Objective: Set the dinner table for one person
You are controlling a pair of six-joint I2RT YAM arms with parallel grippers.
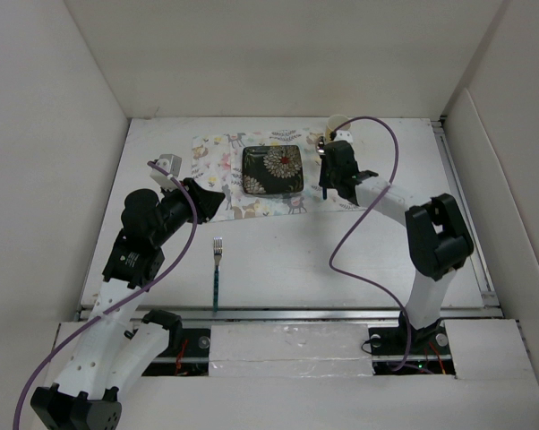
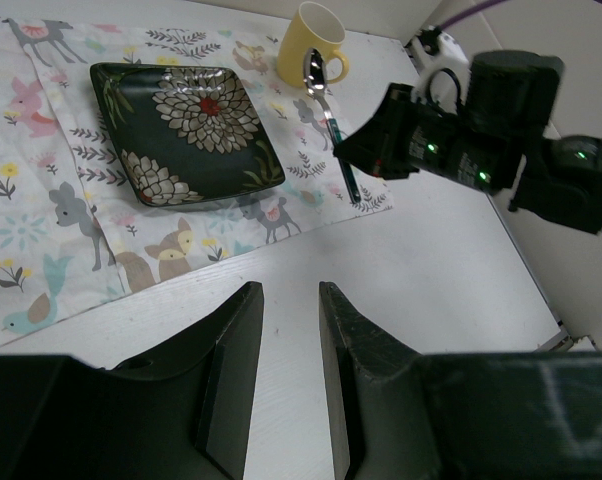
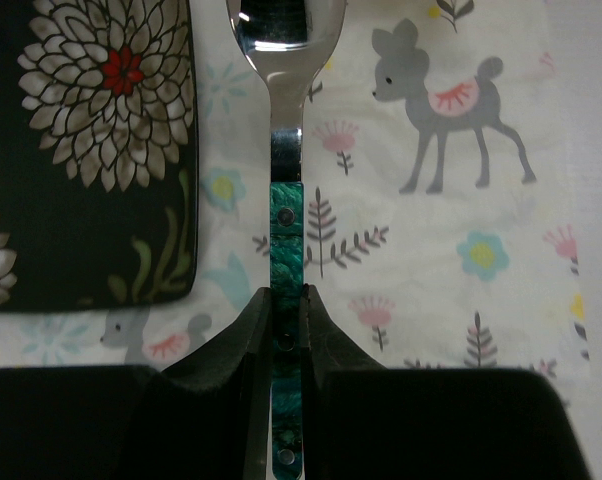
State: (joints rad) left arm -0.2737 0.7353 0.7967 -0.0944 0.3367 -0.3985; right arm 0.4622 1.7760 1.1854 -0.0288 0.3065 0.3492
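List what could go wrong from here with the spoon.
The right gripper pinches the spoon only by its narrow green handle, so it could swivel or slip. The spoon's bowl is close to the yellow mug; a push forward might knock it.

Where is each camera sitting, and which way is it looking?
Top external: high above and behind the arms, looking down at the dinner table; the left arm and right arm both show.
Left wrist: on the left arm, looking across the placemat at the plate, yellow mug and right arm; its open left pincer shows at the bottom.
Right wrist: on the right arm, looking down at the spoon; its right pincer grips the green handle.
Shared: both wrist views show plate, placemat and spoon.
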